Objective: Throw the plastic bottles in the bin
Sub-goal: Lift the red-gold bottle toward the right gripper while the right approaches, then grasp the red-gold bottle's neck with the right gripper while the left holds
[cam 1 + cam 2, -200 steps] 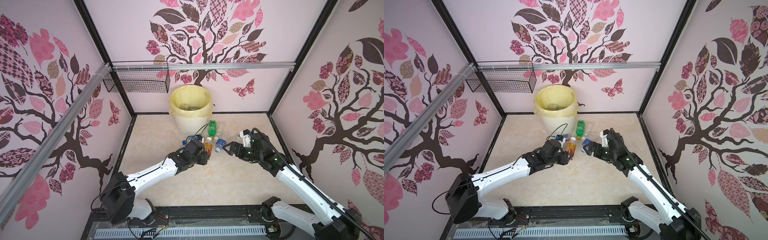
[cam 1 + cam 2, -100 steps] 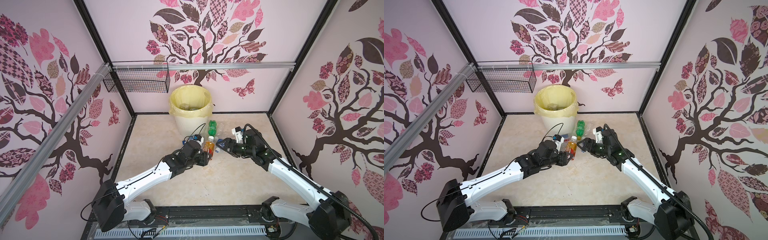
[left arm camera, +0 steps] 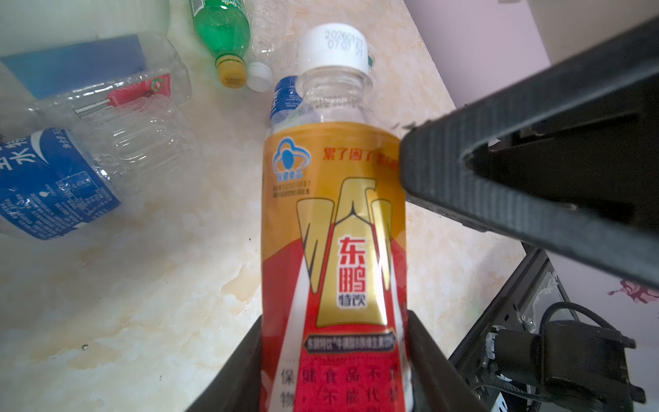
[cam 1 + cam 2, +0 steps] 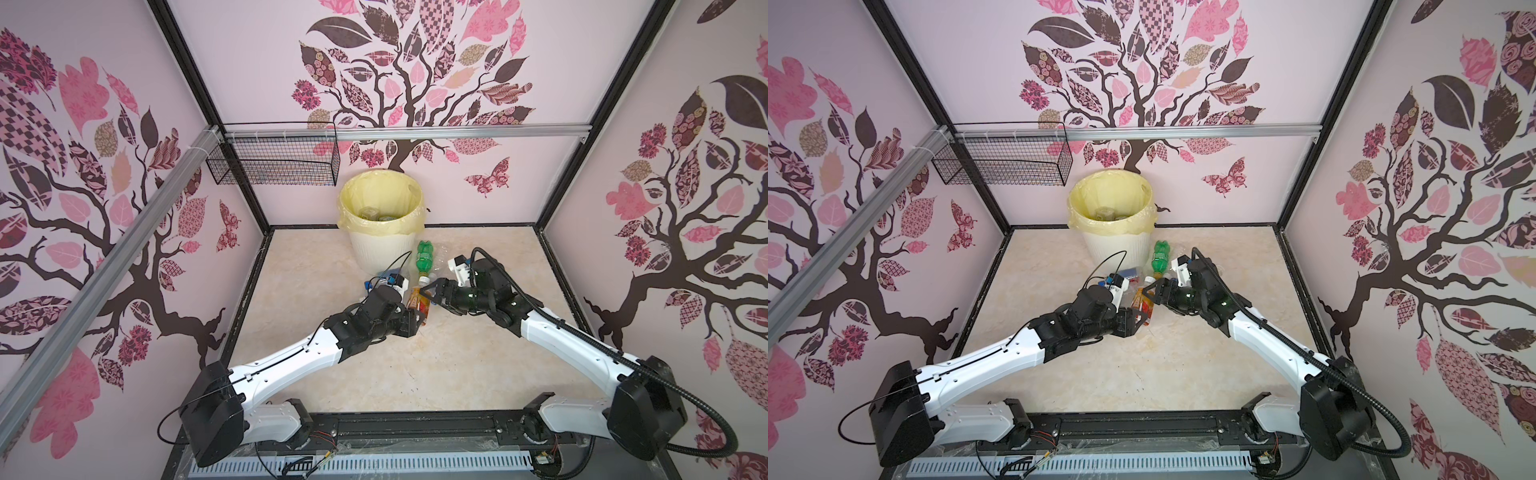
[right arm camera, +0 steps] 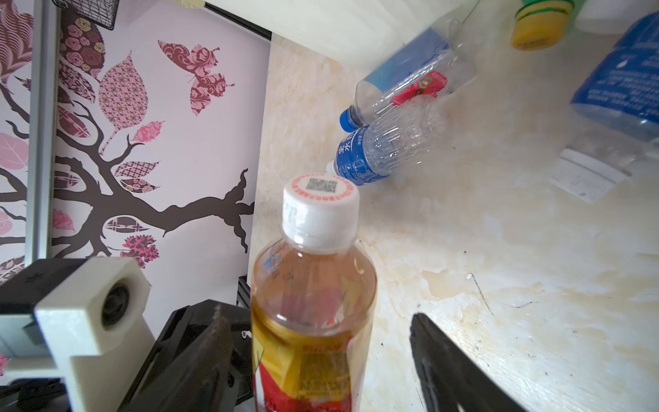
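Near the centre of both top views, the left gripper [image 4: 412, 322] is clamped on the lower part of the amber-red bottle [image 4: 418, 305], whose white cap points toward the top of the frame. In the left wrist view its two fingers press both sides of the red and gold label. Whether the bottle's base touches the counter [image 4: 415, 370] I cannot tell.

The right gripper [image 4: 432, 291] reaches in from the right, its jaws apart and straddling the upper half of the same bottle. One finger [image 3: 449, 171] touches the edge of the label. In the right wrist view a gap shows between the other finger [image 5: 440, 360] and the bottle.

The bin [image 4: 378, 255] stands just above the centre of the frame, against the back wall, with a few bottles lying inside it.

Between the bin and the grippers, a green bottle [image 4: 424, 257] and several clear bottles [image 3: 53, 182] with blue labels lie on their sides on the counter. A wire basket [image 4: 274, 162] hangs at the upper left.
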{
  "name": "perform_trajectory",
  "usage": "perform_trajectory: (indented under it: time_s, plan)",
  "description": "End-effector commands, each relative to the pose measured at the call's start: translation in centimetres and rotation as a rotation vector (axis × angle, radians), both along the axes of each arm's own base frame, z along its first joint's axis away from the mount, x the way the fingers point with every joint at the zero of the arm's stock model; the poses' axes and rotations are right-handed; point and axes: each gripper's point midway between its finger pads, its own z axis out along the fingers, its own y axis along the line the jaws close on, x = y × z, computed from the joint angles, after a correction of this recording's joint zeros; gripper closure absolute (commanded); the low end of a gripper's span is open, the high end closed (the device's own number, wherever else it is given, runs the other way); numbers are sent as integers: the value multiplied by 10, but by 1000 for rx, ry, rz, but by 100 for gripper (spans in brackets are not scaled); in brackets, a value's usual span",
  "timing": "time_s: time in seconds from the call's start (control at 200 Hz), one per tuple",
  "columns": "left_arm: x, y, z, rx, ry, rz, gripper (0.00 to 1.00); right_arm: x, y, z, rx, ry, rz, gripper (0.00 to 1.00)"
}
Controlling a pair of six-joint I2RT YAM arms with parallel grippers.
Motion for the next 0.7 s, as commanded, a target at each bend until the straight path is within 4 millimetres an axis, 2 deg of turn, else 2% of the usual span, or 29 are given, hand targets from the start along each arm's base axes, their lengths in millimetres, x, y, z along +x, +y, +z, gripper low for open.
perform_trajectory:
  time_s: [0.0,0.345,0.695]
  plan:
    - [-4,0,7,-34,-13,-4,54,8,12,11,15,-26,12,21]
    - [-5,-2,5,-42,-6,-6,52,8,19,-2,15,2,28,31]
    - [-7,-4,3,-49,4,-8,51,8,23,-3,18,5,44,27]
